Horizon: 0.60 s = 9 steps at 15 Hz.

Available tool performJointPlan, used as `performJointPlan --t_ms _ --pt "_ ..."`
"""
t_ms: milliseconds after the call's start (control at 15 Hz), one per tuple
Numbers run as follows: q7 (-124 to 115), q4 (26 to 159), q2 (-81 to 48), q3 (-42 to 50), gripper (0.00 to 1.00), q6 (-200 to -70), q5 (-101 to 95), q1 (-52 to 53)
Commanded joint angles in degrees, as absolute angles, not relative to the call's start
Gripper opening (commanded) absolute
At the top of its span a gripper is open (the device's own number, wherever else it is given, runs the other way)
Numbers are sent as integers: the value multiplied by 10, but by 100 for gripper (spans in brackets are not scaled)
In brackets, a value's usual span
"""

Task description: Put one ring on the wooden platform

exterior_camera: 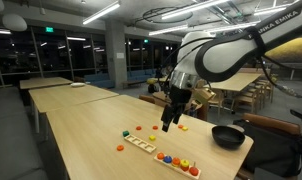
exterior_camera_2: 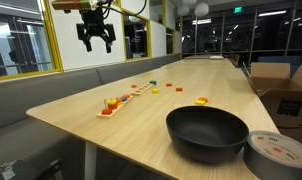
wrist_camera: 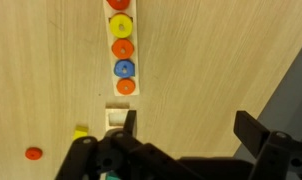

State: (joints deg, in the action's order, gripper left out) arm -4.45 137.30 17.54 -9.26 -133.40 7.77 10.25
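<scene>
The wooden platform (wrist_camera: 121,100) runs down the top of the wrist view with a row of red, yellow, orange and blue pieces. It also shows in both exterior views (exterior_camera: 177,160) (exterior_camera_2: 115,104). A small orange ring (wrist_camera: 33,153) lies loose on the table at the lower left. More orange rings lie in both exterior views (exterior_camera: 119,148) (exterior_camera_2: 174,86). My gripper (wrist_camera: 189,128) is open and empty, hovering well above the table (exterior_camera: 171,122) (exterior_camera_2: 96,40), its left finger over the end of a nearly bare board.
A paler, nearly bare wooden board (exterior_camera: 141,143) (exterior_camera_2: 141,89) lies beside the platform. A yellow piece (wrist_camera: 81,132) lies left of the platform's end. A black bowl (exterior_camera: 228,136) (exterior_camera_2: 207,132), a tape roll (exterior_camera_2: 279,155) and a cardboard box (exterior_camera_2: 286,85) stand nearby.
</scene>
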Motion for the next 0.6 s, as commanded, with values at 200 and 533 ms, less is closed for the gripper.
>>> performJointPlan --t_ms 200,533 --pt "26 1263 7 -111 100 -1405 102 140" --pt "49 1140 -152 -124 100 -1392 65 136"
